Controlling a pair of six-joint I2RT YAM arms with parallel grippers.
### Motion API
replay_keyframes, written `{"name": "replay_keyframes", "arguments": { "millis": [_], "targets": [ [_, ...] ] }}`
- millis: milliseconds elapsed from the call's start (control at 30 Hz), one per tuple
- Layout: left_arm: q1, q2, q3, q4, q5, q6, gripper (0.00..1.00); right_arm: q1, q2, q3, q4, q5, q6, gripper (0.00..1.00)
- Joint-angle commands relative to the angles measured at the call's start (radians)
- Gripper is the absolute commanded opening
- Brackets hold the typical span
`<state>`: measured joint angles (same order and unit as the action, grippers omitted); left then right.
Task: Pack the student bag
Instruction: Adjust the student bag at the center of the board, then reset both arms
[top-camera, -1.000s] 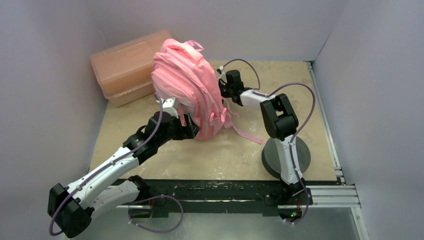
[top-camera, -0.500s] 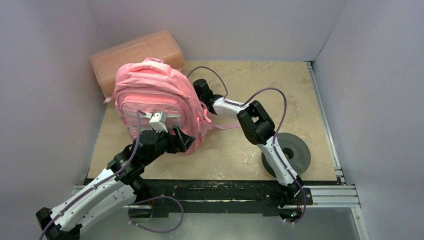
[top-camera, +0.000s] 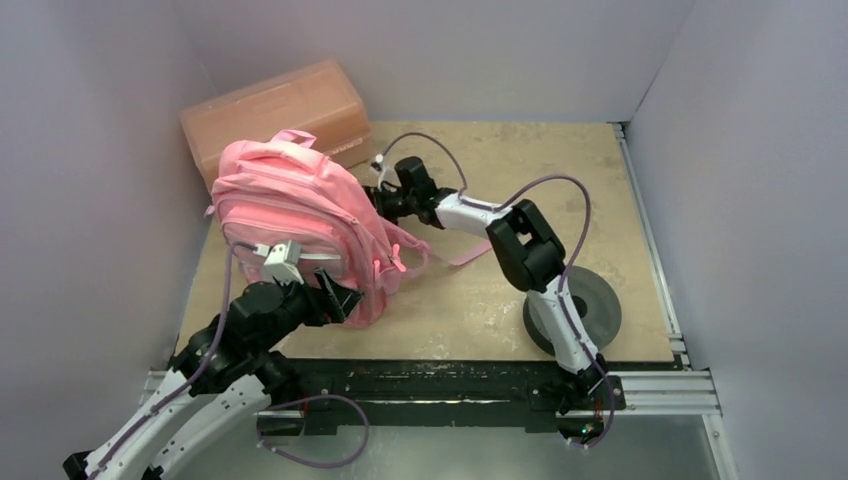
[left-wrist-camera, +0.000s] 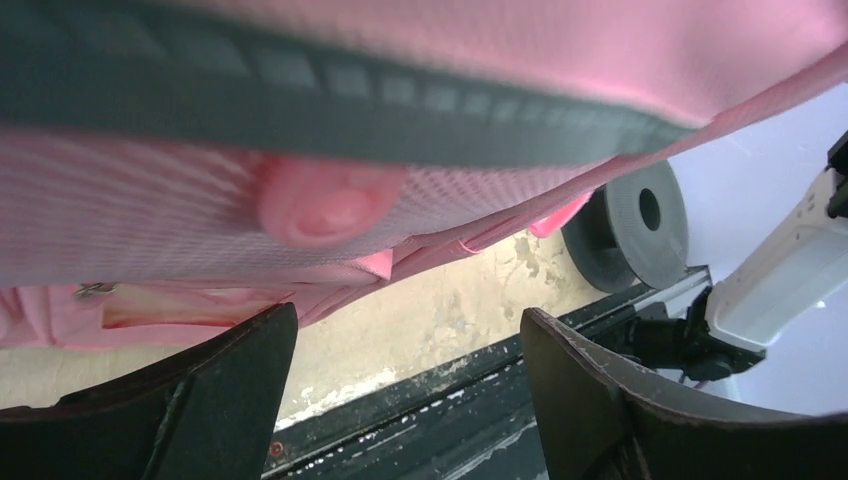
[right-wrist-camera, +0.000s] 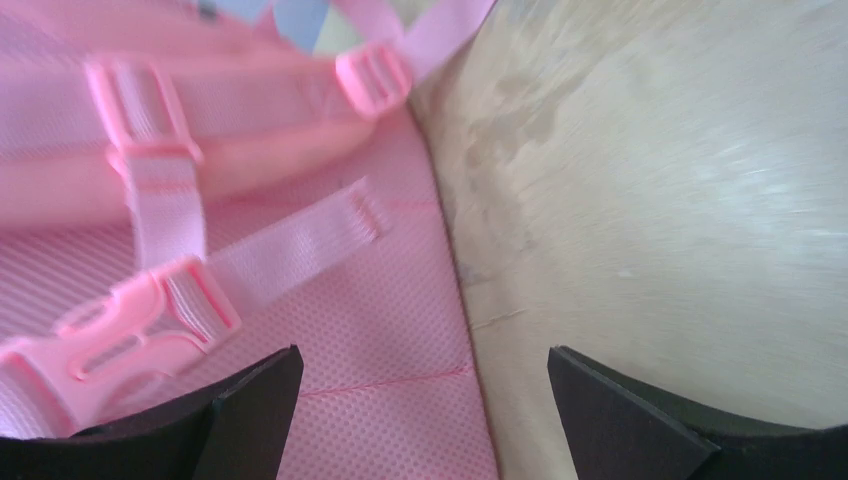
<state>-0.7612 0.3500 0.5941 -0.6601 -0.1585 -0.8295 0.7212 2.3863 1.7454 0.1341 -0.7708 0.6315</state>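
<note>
- Student bag (top-camera: 295, 215): pink, stands tilted on the left half of the table (top-camera: 560, 180), with its front pockets facing the top camera. Its top overlaps the orange plastic box (top-camera: 270, 105) behind it (contact cannot be told from this view).
- Left gripper (top-camera: 340, 297): at the bag's near lower corner. In the wrist view its fingers are spread and nothing lies between them. Pink fabric and a dark ribbed band fill the upper frame.
- Right gripper (top-camera: 380, 200): at the bag's right side. Its fingers are wide apart and nothing is clamped. The wrist view shows the mesh back panel, webbing and a pink buckle (right-wrist-camera: 120, 335), with bare table to the right.
- Loose strap (top-camera: 465, 255): trails on the table right of the bag.
- Grey disc (top-camera: 600, 300): lies near the right arm's base, well apart from the bag.
</note>
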Motion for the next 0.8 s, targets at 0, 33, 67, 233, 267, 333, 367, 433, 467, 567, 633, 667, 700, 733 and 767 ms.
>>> {"name": "replay_keyframes", "arguments": {
  "millis": [0, 33, 67, 233, 267, 333, 367, 433, 467, 567, 633, 667, 700, 733, 767],
  "targets": [
    [0.004, -0.084, 0.107, -0.134, 0.012, 0.034, 0.82, -0.12, -0.201, -0.006, -0.117, 0.14, -0.083, 0.98],
    [0.005, -0.11, 0.125, -0.157, 0.007, 0.041, 0.82, -0.141, -0.241, -0.007, -0.163, 0.183, -0.11, 0.98],
    [0.004, -0.136, 0.155, -0.186, -0.001, 0.047, 0.82, -0.161, -0.268, -0.003, -0.217, 0.224, -0.14, 0.98],
    [0.004, -0.229, 0.309, -0.293, -0.051, 0.12, 0.83, -0.233, -0.464, -0.041, -0.372, 0.406, -0.252, 0.99],
    [0.005, -0.231, 0.354, -0.309, -0.066, 0.145, 0.83, -0.237, -0.508, -0.042, -0.408, 0.462, -0.283, 0.99],
    [0.005, -0.209, 0.465, -0.325, -0.097, 0.227, 0.84, -0.238, -0.604, -0.048, -0.48, 0.571, -0.334, 0.99],
    [0.005, -0.188, 0.526, -0.329, -0.117, 0.272, 0.84, -0.238, -0.658, -0.053, -0.51, 0.626, -0.344, 0.99],
    [0.005, -0.12, 0.689, -0.327, -0.176, 0.367, 0.85, -0.237, -0.784, -0.069, -0.566, 0.74, -0.362, 0.99],
    [0.004, -0.087, 0.749, -0.316, -0.197, 0.421, 0.85, -0.238, -0.845, -0.082, -0.578, 0.796, -0.369, 0.99],
    [0.005, -0.022, 0.876, -0.226, -0.246, 0.595, 0.85, -0.237, -1.006, -0.097, -0.626, 0.95, -0.394, 0.99],
    [0.005, 0.001, 0.916, -0.142, -0.267, 0.681, 0.87, -0.237, -1.116, -0.114, -0.63, 0.99, -0.407, 0.99],
    [0.005, 0.011, 0.929, -0.096, -0.27, 0.722, 0.88, -0.236, -1.166, -0.123, -0.627, 1.001, -0.415, 0.99],
    [0.004, 0.022, 0.94, -0.058, -0.272, 0.756, 0.88, -0.236, -1.221, -0.132, -0.625, 1.013, -0.422, 0.99],
    [0.004, 0.033, 0.95, -0.026, -0.271, 0.784, 0.88, -0.236, -1.274, -0.14, -0.622, 1.028, -0.429, 0.99],
    [0.004, 0.044, 0.959, 0.004, -0.269, 0.808, 0.89, -0.235, -1.32, -0.148, -0.617, 1.04, -0.433, 0.99]
  ]
}}
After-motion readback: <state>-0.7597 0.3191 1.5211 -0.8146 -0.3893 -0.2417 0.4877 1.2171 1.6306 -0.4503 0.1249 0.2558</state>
